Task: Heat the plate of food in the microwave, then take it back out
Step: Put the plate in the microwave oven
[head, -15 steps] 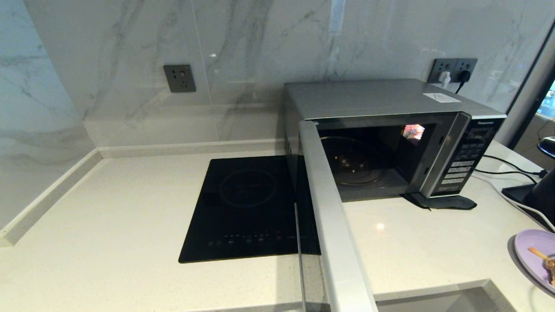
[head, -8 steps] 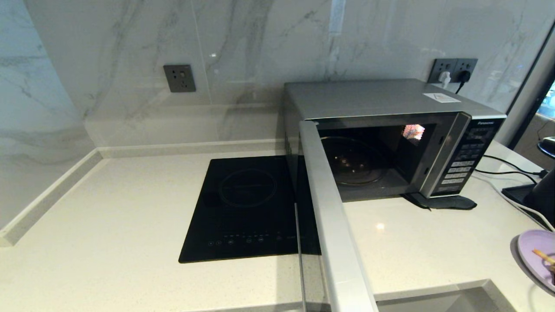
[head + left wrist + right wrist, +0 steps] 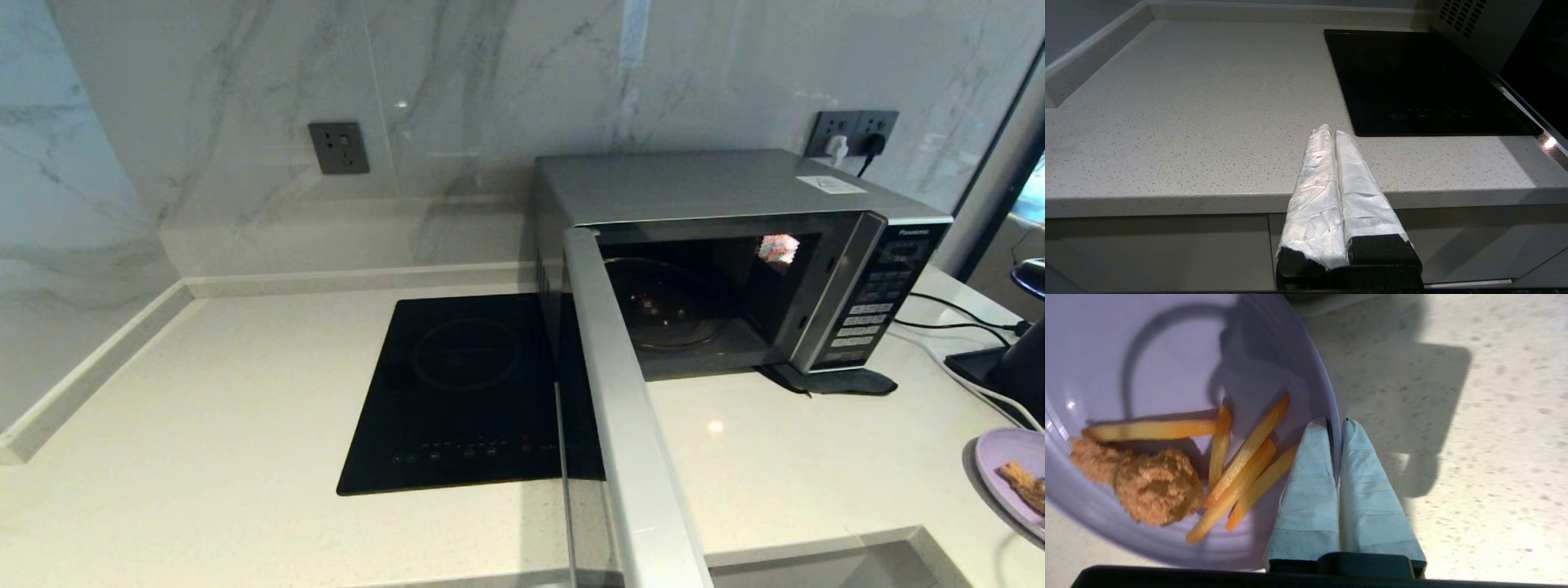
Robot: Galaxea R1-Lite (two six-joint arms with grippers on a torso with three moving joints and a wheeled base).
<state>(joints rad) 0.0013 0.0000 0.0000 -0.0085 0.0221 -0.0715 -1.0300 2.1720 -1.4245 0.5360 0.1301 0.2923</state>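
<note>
The silver microwave (image 3: pixel 718 184) stands at the back right of the counter with its door (image 3: pixel 629 425) swung wide open toward me and the cavity (image 3: pixel 686 310) holding only its glass turntable. The lavender plate of food (image 3: pixel 1012 478) shows at the head view's right edge, resting on the counter. In the right wrist view my right gripper (image 3: pixel 1336 424) is shut on the plate's rim (image 3: pixel 1331 412), one finger inside and one outside, next to fries (image 3: pixel 1245 461) and a brown fried piece (image 3: pixel 1155 486). My left gripper (image 3: pixel 1330 131) is shut on nothing, parked off the counter's front edge.
A flat black induction cooktop (image 3: pixel 473 392) is set into the counter left of the open door. Cables (image 3: pixel 955 327) and a dark object (image 3: pixel 1020 367) lie right of the microwave. A sink rim (image 3: pixel 816 547) shows at the front. Wall sockets (image 3: pixel 853 131) sit behind the microwave.
The plate has slid a little further right toward the head view's edge and turned, so the food on it shows at a different place. The left arm has not moved.
</note>
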